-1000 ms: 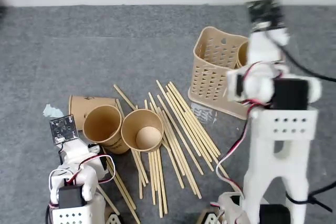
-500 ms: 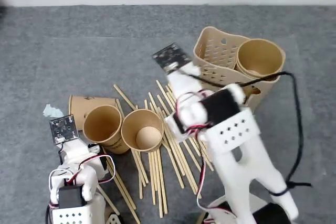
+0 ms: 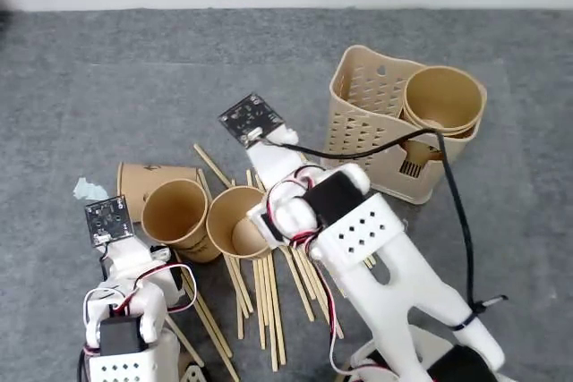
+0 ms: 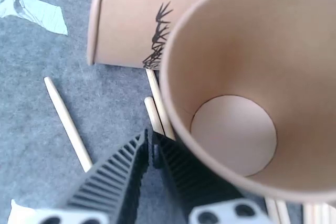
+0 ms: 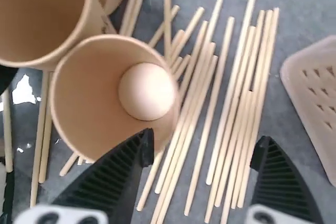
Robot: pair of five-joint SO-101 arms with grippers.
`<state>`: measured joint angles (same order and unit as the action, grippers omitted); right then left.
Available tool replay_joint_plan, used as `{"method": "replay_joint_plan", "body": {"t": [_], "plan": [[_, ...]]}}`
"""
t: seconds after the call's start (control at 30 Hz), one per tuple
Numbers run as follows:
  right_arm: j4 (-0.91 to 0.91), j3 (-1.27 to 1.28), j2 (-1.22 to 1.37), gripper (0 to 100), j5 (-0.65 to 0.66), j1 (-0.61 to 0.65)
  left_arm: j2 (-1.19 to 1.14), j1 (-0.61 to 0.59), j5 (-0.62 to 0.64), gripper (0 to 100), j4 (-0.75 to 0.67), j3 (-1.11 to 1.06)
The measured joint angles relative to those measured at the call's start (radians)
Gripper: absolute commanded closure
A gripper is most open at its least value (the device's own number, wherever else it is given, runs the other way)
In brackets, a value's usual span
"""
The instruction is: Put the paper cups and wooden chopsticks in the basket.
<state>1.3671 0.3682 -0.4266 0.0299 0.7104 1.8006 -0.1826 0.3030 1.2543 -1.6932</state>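
Right end effector [image 5: 203,142] spread over chopsticks [image 5: 231,93], partly hiding the rim of a paper cup [image 5: 105,98]. Left end effector [image 4: 153,148] pressed together beside a second cup [image 4: 236,66], cut off.

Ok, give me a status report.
Right gripper open above a cup and chopsticks. Left gripper shut beside another cup. Stacked cups in basket.

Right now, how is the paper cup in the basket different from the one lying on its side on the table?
The basket cup stands mouth up; the lying cup is tipped sideways. The basket cup sits in the basket; the lying cup rests on the table. Both are brown paper.
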Motion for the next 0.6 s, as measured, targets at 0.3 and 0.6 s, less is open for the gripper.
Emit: {"method": "replay_joint_plan", "body": {"t": [0.3, 0.6], "plan": [[-0.104, 0.126, 0.000, 69.3, 0.000, 0.038, 0.000, 0.000, 0.000, 99, 0.000, 0.000], [-0.137, 0.201, 0.000, 78.5, 0.000, 0.038, 0.000, 0.000, 0.000, 99, 0.000, 0.000]]}}
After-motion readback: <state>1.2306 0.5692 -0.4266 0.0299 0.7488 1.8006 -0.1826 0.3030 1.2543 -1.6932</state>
